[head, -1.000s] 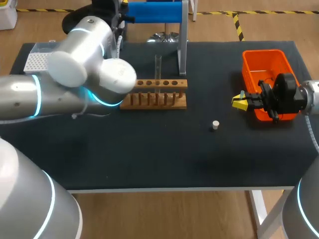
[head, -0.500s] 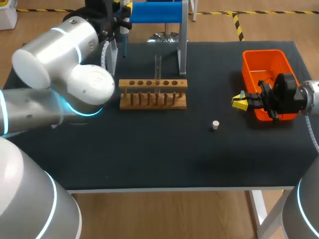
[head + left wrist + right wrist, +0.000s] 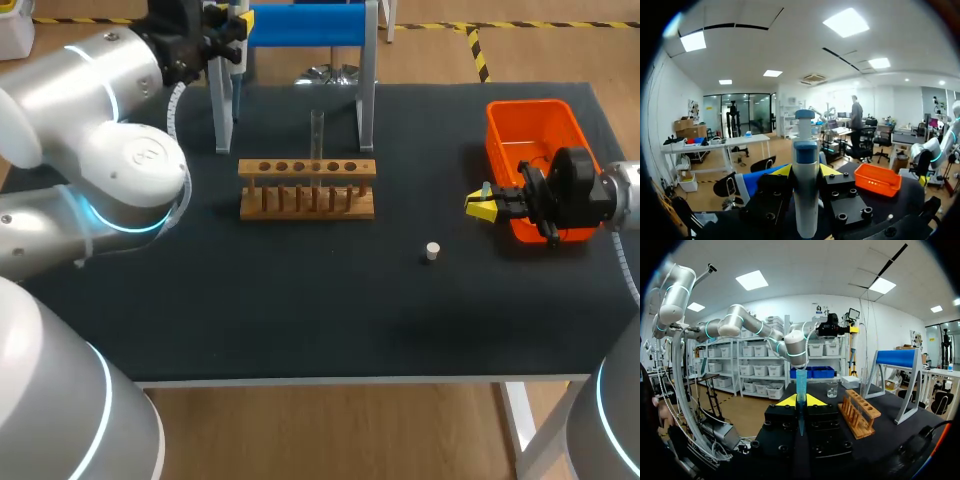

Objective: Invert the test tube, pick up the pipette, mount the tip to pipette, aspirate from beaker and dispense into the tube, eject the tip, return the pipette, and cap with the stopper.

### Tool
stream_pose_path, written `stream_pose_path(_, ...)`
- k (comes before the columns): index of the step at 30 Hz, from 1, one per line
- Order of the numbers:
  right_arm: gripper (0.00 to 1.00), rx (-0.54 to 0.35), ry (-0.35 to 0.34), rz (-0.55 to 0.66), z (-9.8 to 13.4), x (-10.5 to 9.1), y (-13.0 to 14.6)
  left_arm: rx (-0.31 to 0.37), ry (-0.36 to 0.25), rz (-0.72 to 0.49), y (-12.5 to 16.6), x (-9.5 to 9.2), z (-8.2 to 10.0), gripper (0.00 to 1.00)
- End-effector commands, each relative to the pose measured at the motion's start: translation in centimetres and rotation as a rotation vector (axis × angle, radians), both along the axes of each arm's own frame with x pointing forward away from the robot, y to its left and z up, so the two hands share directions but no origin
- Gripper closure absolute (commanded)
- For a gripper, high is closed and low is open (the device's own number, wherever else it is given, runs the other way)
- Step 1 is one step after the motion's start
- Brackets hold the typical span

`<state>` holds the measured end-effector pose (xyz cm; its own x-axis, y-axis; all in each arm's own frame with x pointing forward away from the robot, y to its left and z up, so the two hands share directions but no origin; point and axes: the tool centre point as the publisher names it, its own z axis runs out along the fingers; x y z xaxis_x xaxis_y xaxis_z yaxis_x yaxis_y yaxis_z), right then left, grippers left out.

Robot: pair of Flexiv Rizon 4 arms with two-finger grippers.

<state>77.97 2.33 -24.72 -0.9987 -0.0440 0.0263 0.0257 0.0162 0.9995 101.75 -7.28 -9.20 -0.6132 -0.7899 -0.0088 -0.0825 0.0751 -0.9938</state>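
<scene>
Two arms were seen over the dark surface, the left arm raised at the far left corner and the right arm held low at the right side. The left fingers were closed from both sides on the white and blue pipette, which was held upright between them, close to the left end of the stand with the blue bar. In the head view the pipette itself could not be told apart from the stand's leg. The right fingers were closed on the slim blue tip, which stood upright between the yellow ends, with its wide end up and its point down between the black blocks. These fingers were placed just beside the orange bin, on its inner side. The clear test tube was seen standing upright in the wooden rack at the middle of the surface, in front of the stand. The small white stopper was left lying on the surface between the rack and the right fingers, apart from both. The beaker was seen only from the right wrist, beyond the rack.
</scene>
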Motion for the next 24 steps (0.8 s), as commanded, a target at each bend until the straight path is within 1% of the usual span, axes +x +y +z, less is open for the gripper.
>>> stream_pose_path(1, 1.00, -0.001, 0.000, -0.001, 0.0, -0.1, 0.0, -0.012, 0.000, -0.083, 0.4, 0.1, -0.1, 1.00)
stream_pose_path(4, 1.00, -0.001, 0.000, -0.001, 0.0, -0.1, 0.0, -0.012, 0.000, -0.083, 0.4, 0.1, -0.1, 1.00)
stream_pose_path(5, 1.00, -0.001, 0.000, -0.001, 0.0, -0.1, 0.0, -0.019, -0.015, -0.109, 0.1, -0.3, 0.2, 1.00)
stream_pose_path(8, 1.00, -0.001, 0.000, -0.001, 0.0, -0.1, 0.0, -0.022, -0.043, -0.164, -0.5, -1.8, 1.1, 1.00)
stream_pose_path(11, 1.00, -0.001, 0.000, -0.001, 0.0, -0.1, 0.0, -0.045, -0.084, -0.225, -1.1, -3.5, 2.4, 1.00)
stream_pose_path(14, 1.00, -0.001, 0.000, -0.001, 0.0, -0.1, 0.0, -0.061, -0.110, -0.282, -1.8, -5.2, 3.5, 1.00)
stream_pose_path(17, 1.00, -0.001, 0.000, -0.001, 0.0, -0.1, 0.0, -0.081, -0.120, -0.341, -2.5, -6.8, 4.4, 1.00)
stream_pose_path(18, 1.00, -0.001, 0.000, -0.001, 0.0, -0.1, 0.0, -0.076, -0.118, -0.356, -2.7, -7.3, 4.7, 1.00)
stream_pose_path(20, 1.00, -0.001, 0.000, -0.001, 0.0, -0.1, 0.0, -0.101, -0.119, -0.393, -3.1, -8.4, 5.2, 1.00)
stream_pose_path(22, 1.00, -0.001, 0.000, -0.001, 0.0, -0.1, 0.0, -0.098, -0.119, -0.423, -3.5, -9.5, 5.7, 1.00)
stream_pose_path(24, 1.00, -0.001, 0.000, -0.001, 0.0, -0.1, 0.0, -0.117, -0.129, -0.451, -3.9, -10.4, 6.3, 1.00)
